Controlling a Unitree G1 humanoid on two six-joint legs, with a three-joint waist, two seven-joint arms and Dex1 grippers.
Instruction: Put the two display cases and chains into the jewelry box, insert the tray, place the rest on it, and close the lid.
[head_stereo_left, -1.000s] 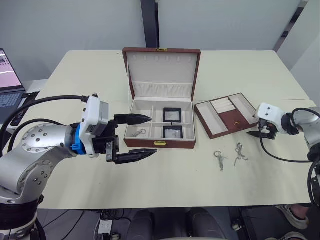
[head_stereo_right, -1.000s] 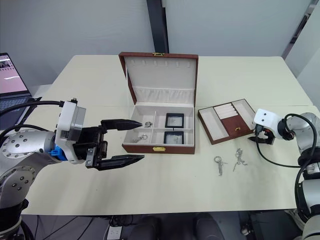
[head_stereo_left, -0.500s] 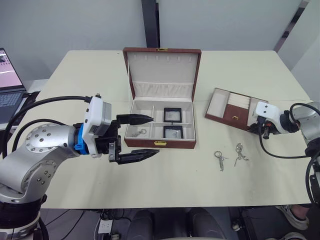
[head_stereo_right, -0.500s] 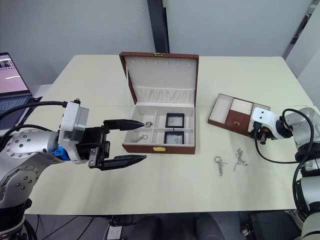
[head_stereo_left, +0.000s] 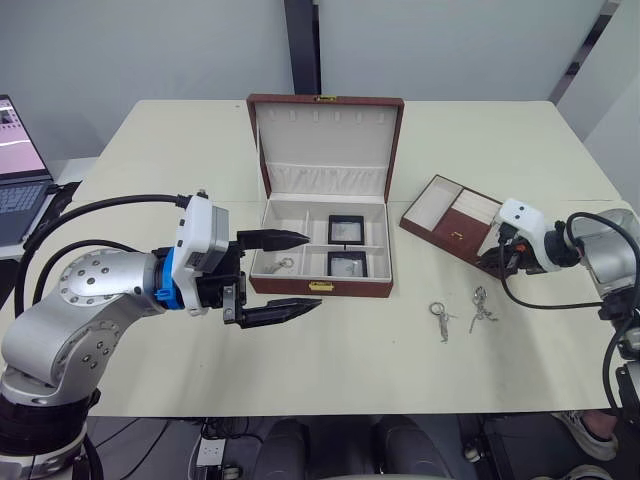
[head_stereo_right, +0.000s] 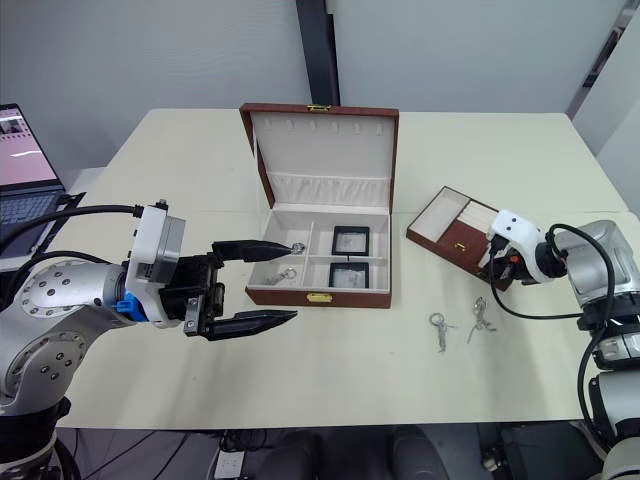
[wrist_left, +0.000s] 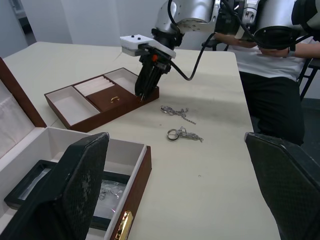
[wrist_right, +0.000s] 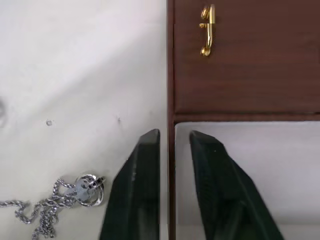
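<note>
Left pincer (head_stereo_left: 285, 275) hovers released at 7 o'clock of the jewelry box (head_stereo_left: 320, 288), one finger above its front-left compartment. Two chains (head_stereo_left: 460, 312) lie on the tabletop (head_stereo_left: 380, 370) at 4 o'clock of the box. Right pincer (wrist_right: 167, 165) is opening astride the near wall of the tray (head_stereo_left: 447, 222), at 3 o'clock of the box. Both display cases (head_stereo_left: 346, 246) sit in the box's right compartments. The lid (head_stereo_left: 326, 143) stands open at 12 o'clock
</note>
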